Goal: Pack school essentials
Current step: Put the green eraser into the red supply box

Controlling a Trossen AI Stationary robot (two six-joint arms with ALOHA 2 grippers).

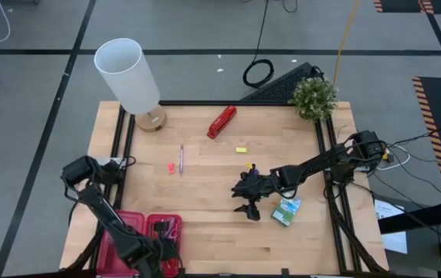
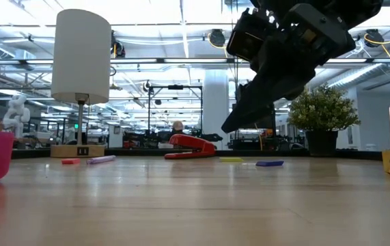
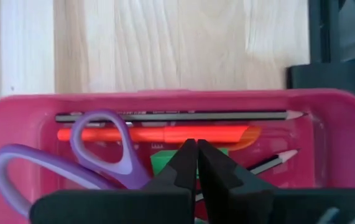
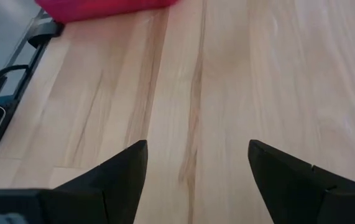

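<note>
A pink case lies open at the near left, and its right tray (image 1: 166,229) holds purple-handled scissors (image 3: 96,158), an orange marker (image 3: 158,134), pencils (image 3: 177,116) and a green eraser (image 3: 160,163). My left gripper (image 3: 196,163) hangs shut just above them with nothing between its fingers. My right gripper (image 4: 196,171) hovers open over bare wood near the table's middle, beside the green crayon box (image 1: 286,211). A pink eraser (image 1: 171,167), a purple pen (image 1: 181,158), a yellow eraser (image 1: 241,150) and a small dark purple piece (image 2: 270,163) lie on the table.
A red stapler (image 1: 222,121) lies toward the far edge. A white lamp (image 1: 127,73) stands at the far left corner and a potted plant (image 1: 313,96) at the far right. The case's other tray (image 1: 123,232) lies left of the filled one.
</note>
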